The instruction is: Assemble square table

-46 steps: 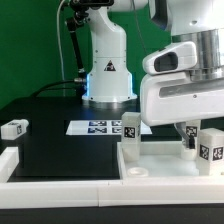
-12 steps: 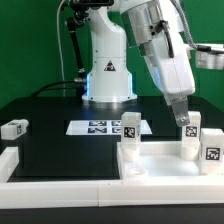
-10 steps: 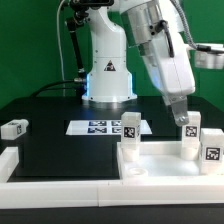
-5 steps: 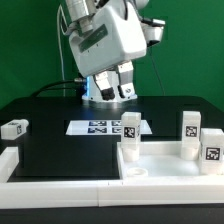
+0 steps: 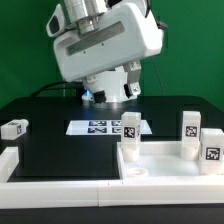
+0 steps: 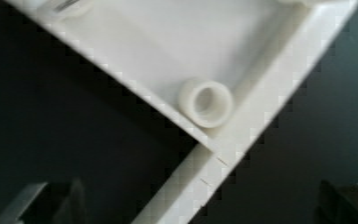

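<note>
1. You see the white square tabletop (image 5: 165, 165) lying on the black table (image 5: 60, 140) at the exterior view's right, with three tagged legs (image 5: 130, 128) standing upright in its corners.
2. A fourth leg (image 5: 13, 128) lies apart at the left.
3. Both views show an empty corner socket (image 6: 206, 101).
4. The gripper (image 5: 112, 88) hangs high, jaws spread wide, holding nothing.

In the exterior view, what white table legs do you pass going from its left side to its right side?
The loose leg lying on the table → the leg by the marker board → the standing leg → the leg nearest the right edge.
</note>
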`<state>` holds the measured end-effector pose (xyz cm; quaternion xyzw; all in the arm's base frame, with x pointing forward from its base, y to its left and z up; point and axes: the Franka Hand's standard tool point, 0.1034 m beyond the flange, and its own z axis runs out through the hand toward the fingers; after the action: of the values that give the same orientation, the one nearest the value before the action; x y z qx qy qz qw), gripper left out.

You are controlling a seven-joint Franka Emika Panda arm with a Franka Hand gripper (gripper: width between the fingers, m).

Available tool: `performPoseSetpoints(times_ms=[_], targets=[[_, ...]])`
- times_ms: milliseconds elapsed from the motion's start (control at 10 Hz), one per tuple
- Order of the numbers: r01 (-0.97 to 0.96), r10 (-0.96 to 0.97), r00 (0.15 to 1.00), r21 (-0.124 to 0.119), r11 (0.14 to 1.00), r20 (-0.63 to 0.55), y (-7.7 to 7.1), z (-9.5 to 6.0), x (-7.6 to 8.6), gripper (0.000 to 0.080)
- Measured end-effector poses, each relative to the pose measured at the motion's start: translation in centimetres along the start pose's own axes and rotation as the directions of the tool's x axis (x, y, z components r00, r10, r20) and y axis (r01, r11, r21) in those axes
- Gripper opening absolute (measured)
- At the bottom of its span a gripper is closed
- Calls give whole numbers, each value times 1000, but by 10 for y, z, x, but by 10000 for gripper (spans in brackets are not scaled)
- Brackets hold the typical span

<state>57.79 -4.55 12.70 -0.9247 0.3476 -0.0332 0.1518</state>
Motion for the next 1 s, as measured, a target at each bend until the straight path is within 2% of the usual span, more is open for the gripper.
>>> performPoseSetpoints(times_ms=[100, 300, 400, 700, 800, 900, 1000], targets=[[110, -110, 994, -15, 994, 0, 33, -2, 7, 649], [296, -297, 955, -42, 954, -26, 84, 0, 14, 649], [355, -357, 933, -50, 933, -42, 93, -1, 19, 649], [340, -340, 940, -34, 940, 6, 91, 1, 13, 649], [343, -340, 936, -15, 939, 90, 95, 3, 7, 649], [338, -331, 923, -3, 941, 198, 116, 5, 1, 649], [325, -296, 892, -30, 945, 342, 150, -1, -4, 649]])
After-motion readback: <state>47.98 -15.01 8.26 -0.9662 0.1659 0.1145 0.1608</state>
